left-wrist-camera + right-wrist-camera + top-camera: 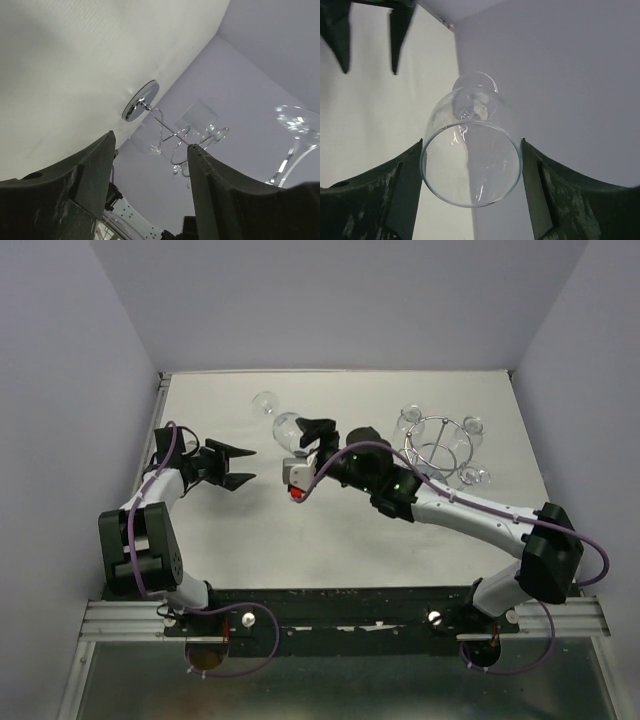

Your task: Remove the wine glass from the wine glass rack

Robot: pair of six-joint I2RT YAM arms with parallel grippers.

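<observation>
The chrome wine glass rack point(437, 447) stands at the back right with other glasses hanging on its arms. My right gripper point(306, 440) is out to the left of it, shut on the bowl of a clear wine glass point(286, 426) held on its side, foot point(265, 402) pointing to the back left. In the right wrist view the glass point(470, 165) fills the gap of the gripper point(471, 142), both fingers against it. My left gripper point(238, 466) is open and empty, left of the glass. The left wrist view shows the gripper point(150, 140), the rack point(165, 131) and the held glass point(299, 125).
Lavender walls close the table point(350, 540) at the back and both sides. Glasses hang on the rack at its left point(410, 420), right point(472, 427) and front right point(470, 476). A red-marked part point(297, 492) sits on the right wrist.
</observation>
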